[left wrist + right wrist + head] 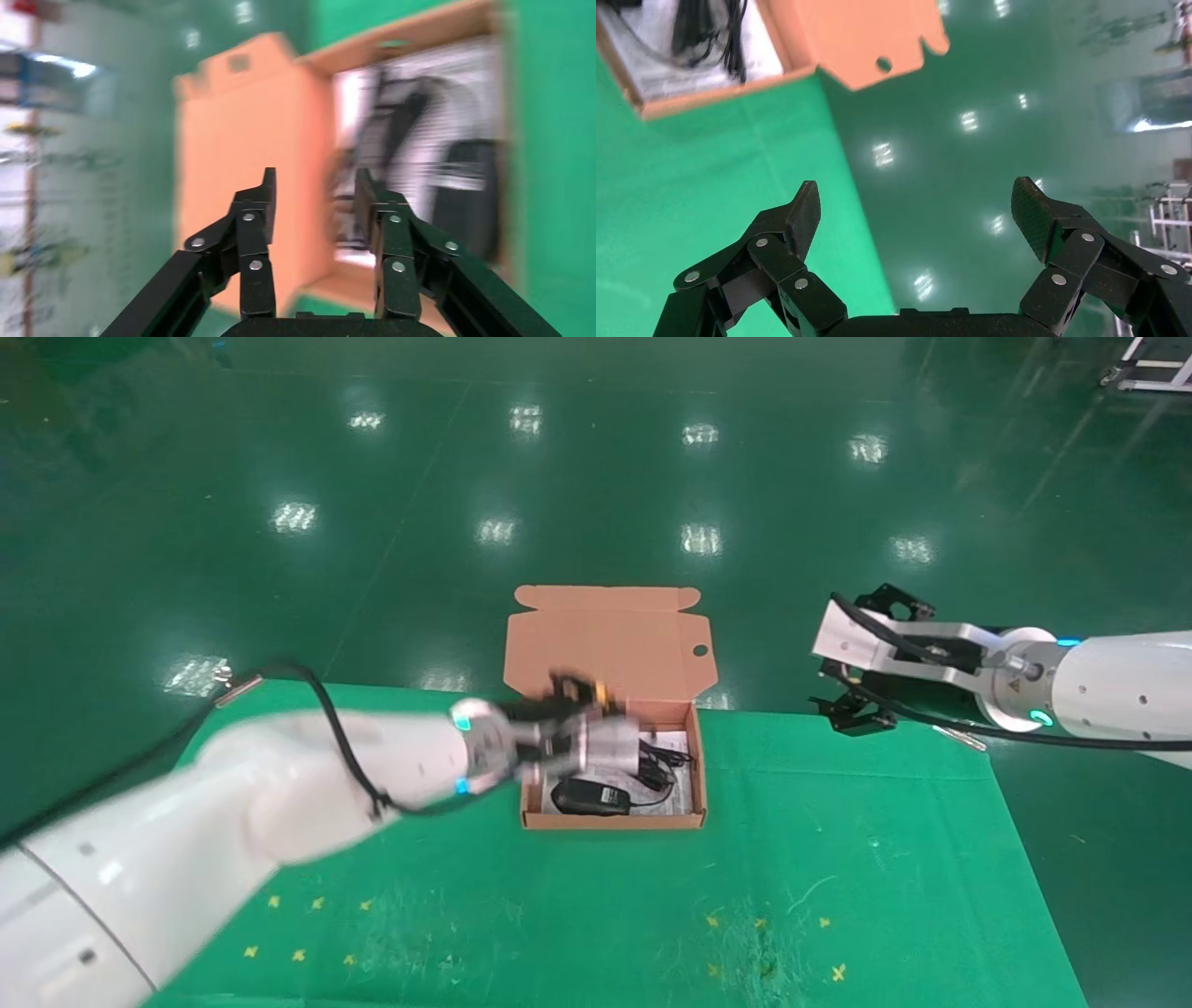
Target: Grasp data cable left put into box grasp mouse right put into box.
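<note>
Both items lie under left tool (652,756).

No legible text, labels or numbers anywhere.

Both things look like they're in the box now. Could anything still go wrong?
Maybe. The left gripper hangs open right over the box, so it could snag the data cable or bump the upright lid. The mouse lies near the front wall. The right gripper is open, off the table's far edge.
</note>
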